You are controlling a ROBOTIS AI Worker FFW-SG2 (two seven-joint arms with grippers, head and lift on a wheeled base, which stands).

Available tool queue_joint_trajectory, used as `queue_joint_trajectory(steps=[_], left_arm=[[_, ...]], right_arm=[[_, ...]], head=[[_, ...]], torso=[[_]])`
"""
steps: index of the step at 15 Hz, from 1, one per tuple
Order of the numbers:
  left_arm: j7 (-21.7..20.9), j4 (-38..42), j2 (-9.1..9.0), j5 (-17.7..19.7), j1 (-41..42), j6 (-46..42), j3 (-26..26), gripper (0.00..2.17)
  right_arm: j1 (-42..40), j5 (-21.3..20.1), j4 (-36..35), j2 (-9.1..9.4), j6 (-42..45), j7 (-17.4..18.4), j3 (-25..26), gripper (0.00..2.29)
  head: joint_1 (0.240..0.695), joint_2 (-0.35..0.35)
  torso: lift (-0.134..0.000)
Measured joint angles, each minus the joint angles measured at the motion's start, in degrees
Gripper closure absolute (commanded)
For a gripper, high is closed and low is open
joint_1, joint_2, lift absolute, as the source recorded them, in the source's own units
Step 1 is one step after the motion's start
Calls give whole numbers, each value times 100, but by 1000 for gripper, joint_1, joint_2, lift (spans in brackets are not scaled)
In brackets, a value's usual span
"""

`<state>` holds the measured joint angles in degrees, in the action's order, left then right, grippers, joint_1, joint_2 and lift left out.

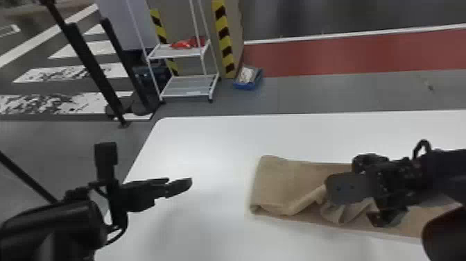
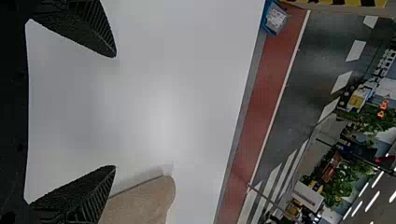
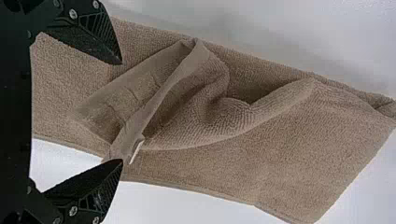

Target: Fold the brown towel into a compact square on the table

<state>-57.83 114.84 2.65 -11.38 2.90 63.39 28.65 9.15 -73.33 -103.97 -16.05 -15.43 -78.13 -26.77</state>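
Observation:
The brown towel [image 1: 287, 184] lies as a long strip on the white table, its left part folded over and its middle rumpled. Above that rumpled part is my right gripper [image 1: 360, 204]. The right wrist view has this right gripper [image 3: 122, 112] with fingers wide apart, the creased flap of the towel [image 3: 224, 116] beyond them and a small white tag by one fingertip. My left gripper [image 1: 178, 185] is over the table, left of the towel and apart from it. In the left wrist view the left gripper [image 2: 116, 112] is open, with the towel's rounded end [image 2: 144, 200] beside one finger.
The white table [image 1: 208, 139] has its left edge beneath my left arm. On the floor behind it stand a white wire shelf [image 1: 189, 85] with red items, a blue bin [image 1: 248, 83] and a post with yellow and black stripes [image 1: 223, 38].

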Motion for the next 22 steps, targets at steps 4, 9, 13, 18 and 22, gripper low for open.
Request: queue_joint_trajectory(steps=[4,9,13,18,22], left_arm=[[7,-46,10,4,0,-34,8,19],[0,-106,16,27,0,-137,9,19],[-9,-107,16,32,9,-139,12,19],[-10,-120,18,68,32,-209,15,19],[0,-171,35,83,35,-277,14,19]], right_arm=[[24,-40,26,14,-38,0,-107,154],[-24,-168,15,4,-12,0,-118,151],[72,-161,61,141,16,0,-146,154],[146,-383,266,282,87,0,-269,178],[178,-442,278,263,88,0,-274,178]], head=[[695,258],[695,256],[695,267],[695,278],[695,275]], torso=[[-124],[-124],[-124],[-124],[-124]])
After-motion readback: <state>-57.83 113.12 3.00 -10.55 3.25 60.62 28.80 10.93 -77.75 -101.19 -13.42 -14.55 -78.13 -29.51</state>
